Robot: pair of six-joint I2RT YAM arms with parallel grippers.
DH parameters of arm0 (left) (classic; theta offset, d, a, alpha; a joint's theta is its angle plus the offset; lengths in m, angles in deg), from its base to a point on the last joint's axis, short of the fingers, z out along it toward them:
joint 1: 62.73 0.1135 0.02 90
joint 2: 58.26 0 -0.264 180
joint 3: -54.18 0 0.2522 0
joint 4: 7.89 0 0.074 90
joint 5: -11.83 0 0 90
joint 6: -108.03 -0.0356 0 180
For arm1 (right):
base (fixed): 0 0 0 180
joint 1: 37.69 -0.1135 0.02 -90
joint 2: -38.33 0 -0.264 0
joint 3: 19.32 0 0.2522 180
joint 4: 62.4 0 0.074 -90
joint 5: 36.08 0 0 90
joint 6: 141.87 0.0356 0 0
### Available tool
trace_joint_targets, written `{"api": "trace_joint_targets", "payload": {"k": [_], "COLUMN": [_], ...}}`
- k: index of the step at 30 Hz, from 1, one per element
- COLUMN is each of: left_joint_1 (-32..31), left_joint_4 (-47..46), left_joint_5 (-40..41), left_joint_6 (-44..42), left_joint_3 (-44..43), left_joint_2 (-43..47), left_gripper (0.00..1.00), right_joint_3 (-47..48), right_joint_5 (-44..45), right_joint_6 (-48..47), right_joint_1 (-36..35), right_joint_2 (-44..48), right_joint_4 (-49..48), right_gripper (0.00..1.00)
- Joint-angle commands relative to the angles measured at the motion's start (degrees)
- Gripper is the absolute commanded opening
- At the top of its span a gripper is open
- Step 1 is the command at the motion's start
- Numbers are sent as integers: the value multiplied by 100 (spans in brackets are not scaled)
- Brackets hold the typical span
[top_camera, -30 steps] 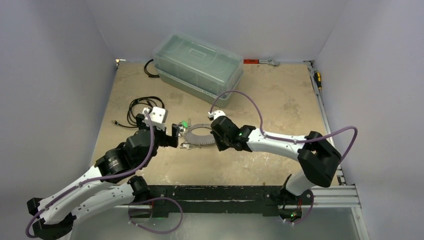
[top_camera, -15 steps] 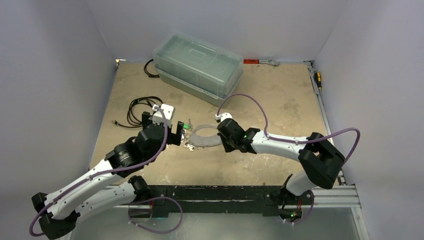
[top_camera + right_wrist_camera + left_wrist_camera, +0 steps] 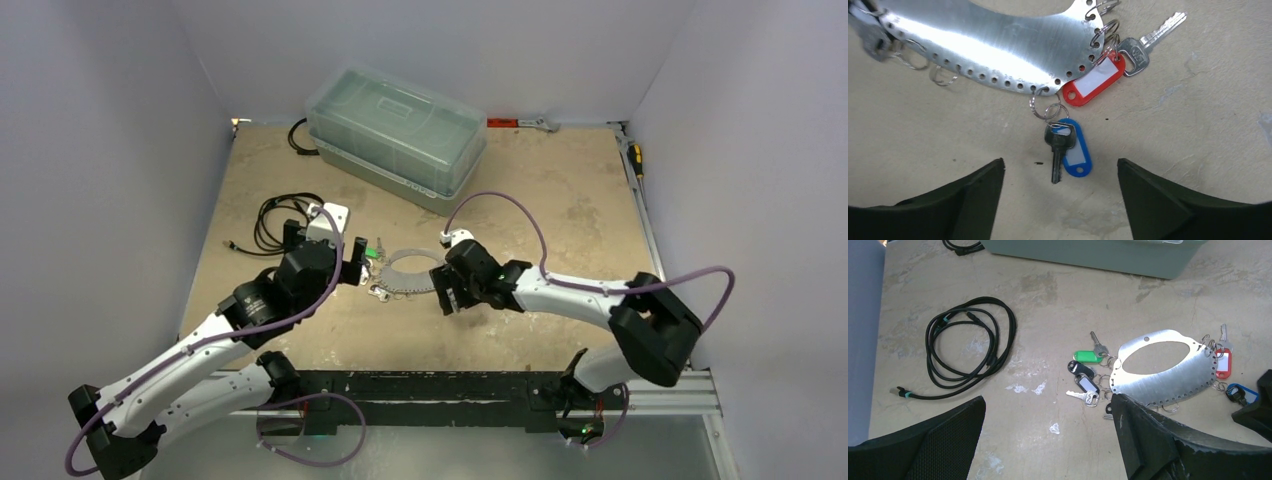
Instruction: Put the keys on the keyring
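The keyring (image 3: 392, 283) is a flat grey metal plate with a wide hole, lying on the table between my two grippers. Keys hang from small rings on its rim. On its left side are a green tag (image 3: 1088, 356), two black tags (image 3: 1087, 384) and a bare silver key (image 3: 1083, 396). On its right side are a red tag (image 3: 1093, 80), a blue tag (image 3: 1077, 155) with a dark key (image 3: 1057, 147), and a silver key (image 3: 1148, 42). My left gripper (image 3: 352, 265) hangs open just left of the keyring (image 3: 1168, 380). My right gripper (image 3: 1060, 165) stands open over the blue-tagged key, holding nothing.
A coiled black cable (image 3: 968, 347) lies left of the keys. A pale green lidded plastic box (image 3: 395, 135) stands at the back. A wrench (image 3: 520, 122) lies along the back edge, and a screwdriver (image 3: 633, 158) along the right edge. Walls close in on three sides.
My right gripper was shut at the keyring's right rim; it has opened and drawn back a little toward the near edge. My left gripper has edged forward and right, staying open.
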Motion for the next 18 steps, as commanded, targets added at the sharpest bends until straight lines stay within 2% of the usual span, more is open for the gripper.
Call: {"api": "trace_joint_targets", "payload": {"k": [1,3,9,13,18], "left_joint_1": [82,89,123,134,249], "left_joint_4": [-251,-277,-273,-400,-859], "left_joint_5": [16,55,186,167,-622], "left_joint_6": [-99,-102,-58,269,399], "left_joint_3": [-22,6,-13,-120,-224], "left_joint_2": [7,-8,-234,-182,567], "left_gripper": [95,96,98,99,99], "right_joint_3": [-2,10,-65,-229,-430], "right_joint_5": [2,102,538,596,1341], "right_joint_6": [2,-86,-375,-488,-277], "right_joint_1": [9,8,9,8,9], "right_joint_2": [892,1262,2426,3272,4345], "right_joint_4": [-21,-12,-429,-889,-1322], "right_gripper": [91,99,99,99,99]}}
